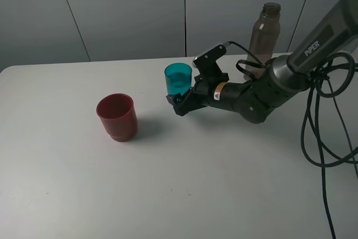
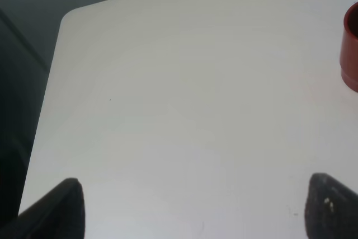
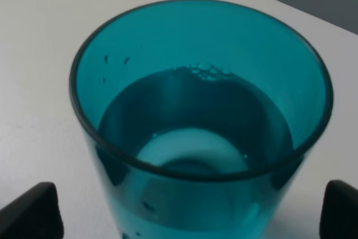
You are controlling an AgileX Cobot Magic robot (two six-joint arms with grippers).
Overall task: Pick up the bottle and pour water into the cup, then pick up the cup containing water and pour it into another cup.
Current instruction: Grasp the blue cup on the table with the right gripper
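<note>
Teal cup point(image 3: 196, 127) — upright between right hand's point(image 3: 187, 211) wide-open fingers, clear of both.

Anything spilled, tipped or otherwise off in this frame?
Nothing stands out. The bottle, teal cup and red cup all stand upright, water sits in the teal cup, and the table shows no puddle.

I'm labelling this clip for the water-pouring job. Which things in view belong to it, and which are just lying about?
Belong to the job: bottle; teal cup, with water in it; red cup; right end effector, open either side of the teal cup.
Just there: black cables; white table.
</note>
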